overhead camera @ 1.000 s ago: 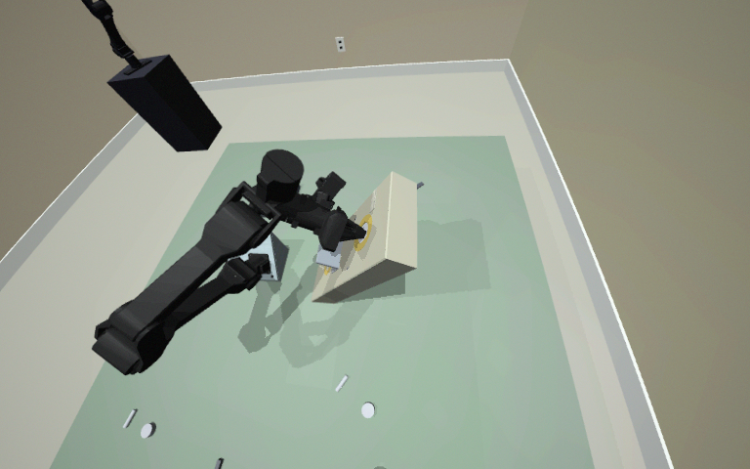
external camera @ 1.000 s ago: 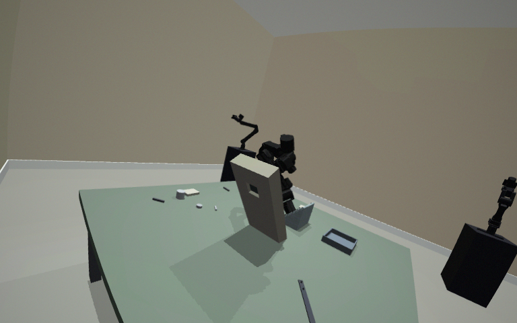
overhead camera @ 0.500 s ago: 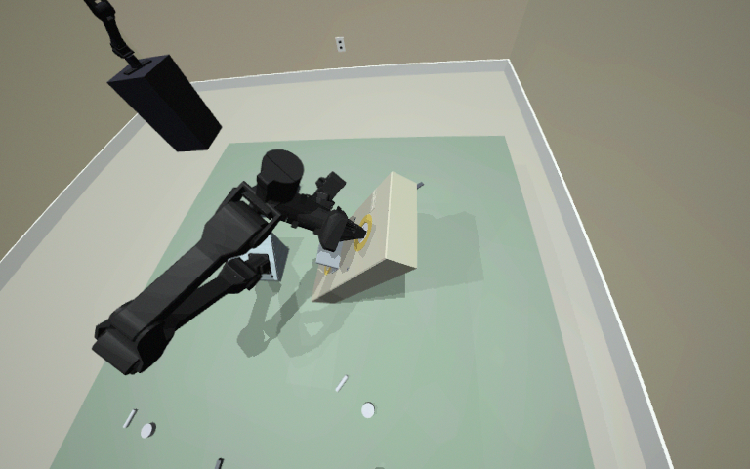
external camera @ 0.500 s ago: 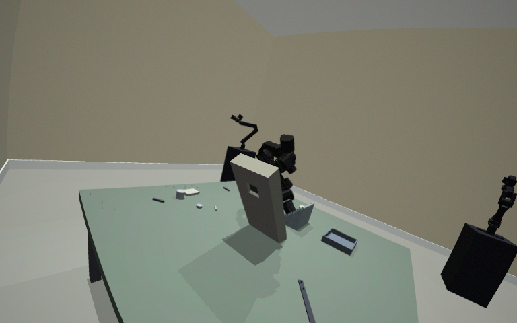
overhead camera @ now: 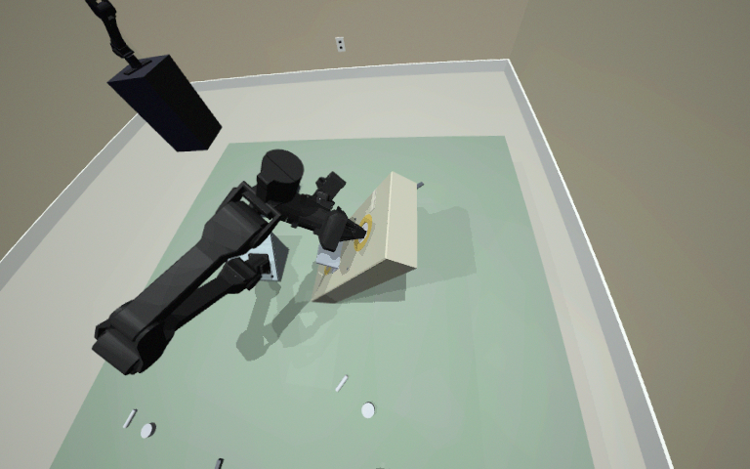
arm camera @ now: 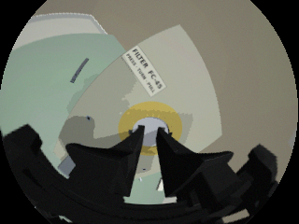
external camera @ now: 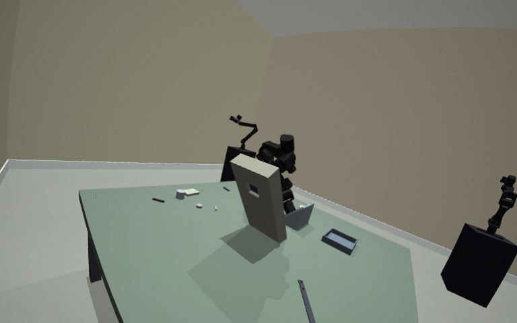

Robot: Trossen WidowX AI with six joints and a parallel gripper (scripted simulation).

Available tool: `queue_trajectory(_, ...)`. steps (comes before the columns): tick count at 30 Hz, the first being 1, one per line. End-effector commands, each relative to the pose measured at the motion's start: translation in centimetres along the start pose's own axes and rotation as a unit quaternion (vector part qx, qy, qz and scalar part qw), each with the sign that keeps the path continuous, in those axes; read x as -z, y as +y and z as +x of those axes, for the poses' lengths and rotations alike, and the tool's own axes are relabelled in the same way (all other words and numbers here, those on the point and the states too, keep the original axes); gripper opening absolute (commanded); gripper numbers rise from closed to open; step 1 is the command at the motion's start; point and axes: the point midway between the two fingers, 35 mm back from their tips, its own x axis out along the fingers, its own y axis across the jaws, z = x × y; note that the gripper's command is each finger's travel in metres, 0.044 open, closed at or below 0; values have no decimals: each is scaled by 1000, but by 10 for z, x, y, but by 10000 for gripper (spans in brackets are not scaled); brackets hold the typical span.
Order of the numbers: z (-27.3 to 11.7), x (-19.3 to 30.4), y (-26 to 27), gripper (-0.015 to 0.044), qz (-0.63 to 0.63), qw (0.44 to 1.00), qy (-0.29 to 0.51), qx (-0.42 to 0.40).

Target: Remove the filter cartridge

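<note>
The filter (arm camera: 149, 127), a pale grey disc with a smooth face, sits in the panel (overhead camera: 402, 221) (external camera: 254, 202) (arm camera: 191, 84), ringed by a flat, matte yellow band (overhead camera: 369, 220) (arm camera: 126, 123). The jaws (overhead camera: 364, 234) are closed on the filter, their dark, tapering fingers meeting its face at either side; how deep the tips reach into the slots, I cannot tell. The panel is a thick cream slab with crisp, straight edges, leaning over the worktop (overhead camera: 470, 354) (external camera: 152, 243). A white label (arm camera: 144, 71) with black print lies flat on its face above the band. In its back is a square-cut opening (external camera: 253, 189).

Open room for moving lies on the arm's side of the panel, though a pale blue-grey wedge (overhead camera: 281, 257) (external camera: 301, 219) with a sloping face stands near the arm (overhead camera: 182, 271) (external camera: 286, 152). Beyond the wedge, well apart from the panel, is a shallow rectangular tray (external camera: 334, 245) with raised dark walls and a lighter floor. The worktop is smooth, pale green and straight-edged.
</note>
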Motion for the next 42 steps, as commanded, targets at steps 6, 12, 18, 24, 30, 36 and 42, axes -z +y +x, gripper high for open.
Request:
queue_trajectory(6, -2, -1, 0, 0, 0, 1000, 0, -1)
queue_trajectory(12, -24, -3, 3, 0, 4, 1000, 1, -10)
queue_trajectory(18, -47, -3, 3, 0, 7, 1000, 2, -13)
queue_trajectory(24, -69, 0, 0, 0, 8, 1000, 2, -9)
queue_trajectory(30, -72, 1, 1, 0, 8, 1000, 2, -9)
queue_trajectory(36, -70, 13, 15, 0, 8, 1000, 2, -9)
queue_trajectory(42, -68, 25, 29, 0, 8, 1000, 2, -9)
